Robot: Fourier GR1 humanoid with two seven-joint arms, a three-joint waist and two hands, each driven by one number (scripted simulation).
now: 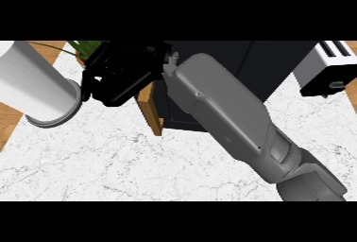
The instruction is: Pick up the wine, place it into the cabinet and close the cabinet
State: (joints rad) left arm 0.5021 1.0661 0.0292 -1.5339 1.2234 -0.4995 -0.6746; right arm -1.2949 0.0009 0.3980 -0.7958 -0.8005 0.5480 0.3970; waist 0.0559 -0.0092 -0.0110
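The right hand point(118, 71), fingers curled on nothing visible, hangs at eleven o'clock beside the dark cabinet point(244, 71).

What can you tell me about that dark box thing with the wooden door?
The dark cabinet with a light wooden door stands on the white marbled counter, near the view's top middle. Its body looks black and flat-sided. The door shows edge-on, swung out at the left. The right black hand is at the door's upper edge, and its grey forearm crosses the cabinet's front, hiding the inside. A white toaster sits to its right.
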